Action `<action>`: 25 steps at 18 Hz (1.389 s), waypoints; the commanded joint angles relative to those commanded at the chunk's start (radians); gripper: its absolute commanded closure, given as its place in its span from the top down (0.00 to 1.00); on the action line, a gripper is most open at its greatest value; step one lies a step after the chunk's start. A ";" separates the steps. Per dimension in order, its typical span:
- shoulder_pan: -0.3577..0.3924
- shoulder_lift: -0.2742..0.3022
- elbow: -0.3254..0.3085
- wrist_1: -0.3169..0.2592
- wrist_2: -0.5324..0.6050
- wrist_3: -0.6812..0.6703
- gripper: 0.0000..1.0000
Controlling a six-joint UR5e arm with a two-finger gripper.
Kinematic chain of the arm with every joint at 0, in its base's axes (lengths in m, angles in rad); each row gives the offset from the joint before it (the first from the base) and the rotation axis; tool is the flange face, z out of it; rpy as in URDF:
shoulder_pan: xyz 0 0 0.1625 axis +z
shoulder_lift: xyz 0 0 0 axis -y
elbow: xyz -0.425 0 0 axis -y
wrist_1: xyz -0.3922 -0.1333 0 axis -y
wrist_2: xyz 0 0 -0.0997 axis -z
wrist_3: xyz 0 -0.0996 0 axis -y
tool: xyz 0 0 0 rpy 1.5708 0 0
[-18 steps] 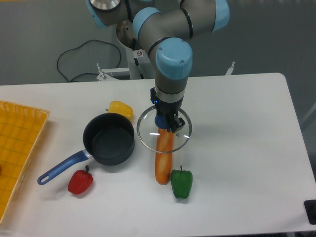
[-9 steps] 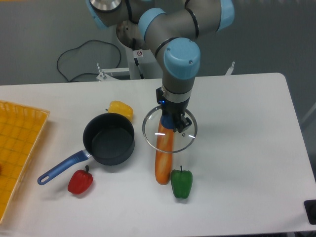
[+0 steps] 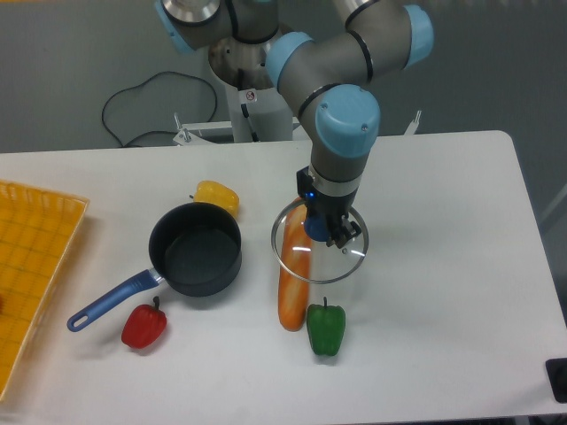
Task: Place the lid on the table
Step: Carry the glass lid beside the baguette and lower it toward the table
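Nothing's really readable here, just a tiny red-ring sticker on the robot's base, too small to make out.

Bkgd: grey floor behind table's far edge, even light. Black cable loops on floor at upper left. White metal frame by far edge.

**Crowded left, open right**

We see the lid held up in the gripper, its left half over the orange baguette. Just below its rim stands the green pepper. To the left, the saucepan, yellow pepper and red pepper block the way. To the right, the table lies bare.
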 joint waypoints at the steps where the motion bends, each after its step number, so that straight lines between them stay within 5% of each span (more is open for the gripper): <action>1: 0.005 -0.008 0.000 0.006 0.003 -0.002 0.51; 14: 0.031 -0.051 -0.003 0.019 0.038 0.029 0.51; 19: 0.026 -0.101 0.008 0.057 0.155 0.032 0.51; 25: 0.034 -0.137 0.009 0.101 0.156 0.060 0.51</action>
